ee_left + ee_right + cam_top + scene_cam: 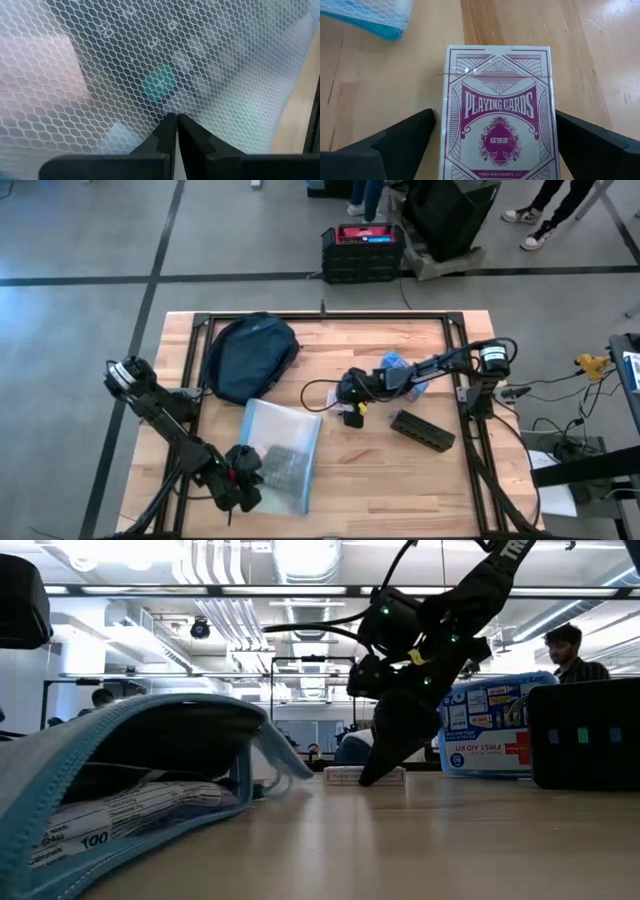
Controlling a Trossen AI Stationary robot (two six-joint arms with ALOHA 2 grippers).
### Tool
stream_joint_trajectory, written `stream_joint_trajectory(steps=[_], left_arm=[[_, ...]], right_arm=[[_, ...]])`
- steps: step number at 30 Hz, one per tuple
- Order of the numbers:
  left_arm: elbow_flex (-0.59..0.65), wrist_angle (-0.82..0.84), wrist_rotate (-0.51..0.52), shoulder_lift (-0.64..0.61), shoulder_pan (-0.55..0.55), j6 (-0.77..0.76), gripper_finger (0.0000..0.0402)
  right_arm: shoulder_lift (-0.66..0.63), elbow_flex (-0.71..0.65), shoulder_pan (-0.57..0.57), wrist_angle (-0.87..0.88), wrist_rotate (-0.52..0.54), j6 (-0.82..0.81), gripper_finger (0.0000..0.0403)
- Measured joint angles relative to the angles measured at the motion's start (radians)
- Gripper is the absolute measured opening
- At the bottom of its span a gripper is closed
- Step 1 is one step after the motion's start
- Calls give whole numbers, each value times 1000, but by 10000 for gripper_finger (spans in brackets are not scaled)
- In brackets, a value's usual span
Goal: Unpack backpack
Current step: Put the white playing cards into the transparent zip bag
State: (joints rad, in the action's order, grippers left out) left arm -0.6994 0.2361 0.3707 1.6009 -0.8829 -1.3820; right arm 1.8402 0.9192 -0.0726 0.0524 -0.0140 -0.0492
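Right gripper [492, 145]: we see its fingers [395, 142] spread wide, flanking a playing-card box [497, 110] flat on the tabletop [400, 470]. Left gripper [176, 131]: fingers pressed together over a mesh pouch [280, 450]. The backpack [250, 355] lies well apart from both, at the tabletop's far left.

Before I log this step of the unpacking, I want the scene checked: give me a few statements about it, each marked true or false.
1. The right gripper is open, its fingers either side of the playing-card box. True.
2. The card box lies inside the backpack. False: it lies flat on the wooden table.
3. The left gripper is shut against the mesh pouch. True.
4. The first aid kit is red. False: it is blue.
5. The backpack sits at the table's far left. True.
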Motion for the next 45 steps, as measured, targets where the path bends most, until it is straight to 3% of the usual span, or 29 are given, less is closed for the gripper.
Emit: stream_joint_trajectory(steps=[5, 15, 20, 24, 30, 33, 37, 40, 45], left_arm=[[-3, -43, 32, 3, -1, 54, 5], [-9, -54, 54, 4, 0, 68, 5], [-10, -58, 53, -13, 0, 68, 5], [-51, -10, 62, -47, 2, 97, 5], [-170, 229, 98, -146, -5, 89, 5], [-225, 434, 85, -184, -20, -22, 5], [-215, 609, -29, -198, -34, -216, 5], [-158, 553, -96, -187, -34, -270, 5], [-11, 240, -161, -128, -33, -276, 5]], right_arm=[[-18, -1, 44, 9, 38, -18, 277], [-74, -7, 136, 47, 79, -40, 278], [-165, -9, 267, 123, 58, -96, 278], [-177, -8, 396, 81, 70, -172, 278], [-123, -6, 513, -79, 112, -232, 278], [-65, 31, 532, -99, 111, -239, 278], [45, 131, 546, -72, 107, -210, 278], [119, 237, 545, 24, 103, -163, 278], [218, 415, 533, 129, 75, -58, 278]])
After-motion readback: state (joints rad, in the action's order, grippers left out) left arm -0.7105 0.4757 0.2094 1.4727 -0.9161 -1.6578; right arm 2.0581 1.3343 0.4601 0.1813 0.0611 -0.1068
